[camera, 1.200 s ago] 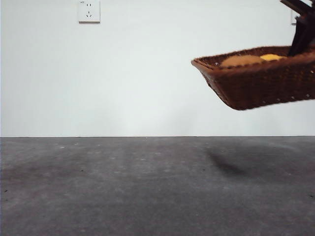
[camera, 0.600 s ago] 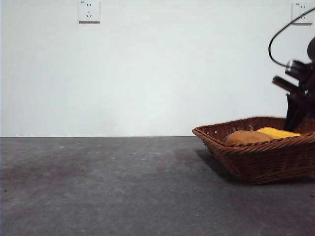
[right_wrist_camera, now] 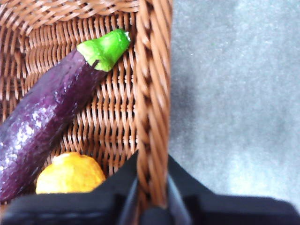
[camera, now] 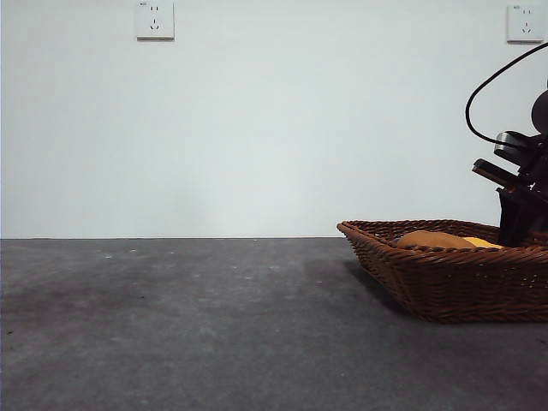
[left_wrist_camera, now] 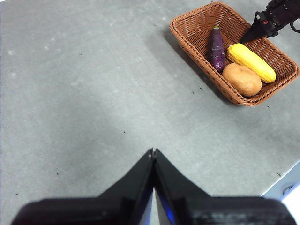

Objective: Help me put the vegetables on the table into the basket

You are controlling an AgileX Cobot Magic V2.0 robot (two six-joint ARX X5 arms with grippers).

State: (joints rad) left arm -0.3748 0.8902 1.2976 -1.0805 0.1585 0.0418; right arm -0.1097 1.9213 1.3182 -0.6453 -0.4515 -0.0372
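Note:
The brown wicker basket (camera: 445, 282) rests on the dark grey table (camera: 171, 325) at the right. In the left wrist view the basket (left_wrist_camera: 180, 37) holds the purple eggplant (left_wrist_camera: 216, 48), the yellow corn (left_wrist_camera: 251, 61) and the orange-brown potato (left_wrist_camera: 242, 79). The front view shows only the potato (camera: 432, 241) and a bit of corn (camera: 485, 243) above the rim. My right gripper (right_wrist_camera: 151, 187) is shut on the basket's braided rim (right_wrist_camera: 150, 93), beside the eggplant (right_wrist_camera: 47, 122) and the corn (right_wrist_camera: 70, 173). It shows at the basket's far side (camera: 518, 214) (left_wrist_camera: 262, 28). My left gripper (left_wrist_camera: 153, 152) is shut and empty, high above bare table.
Two wall sockets (camera: 155, 19) (camera: 525, 22) sit on the white wall behind. A black cable (camera: 488, 86) loops above the right arm. The table's edge (left_wrist_camera: 281, 180) shows in the left wrist view near the basket.
The basket came down from mid-air, tilted, to rest level on the table, still held at the rim by my right gripper.

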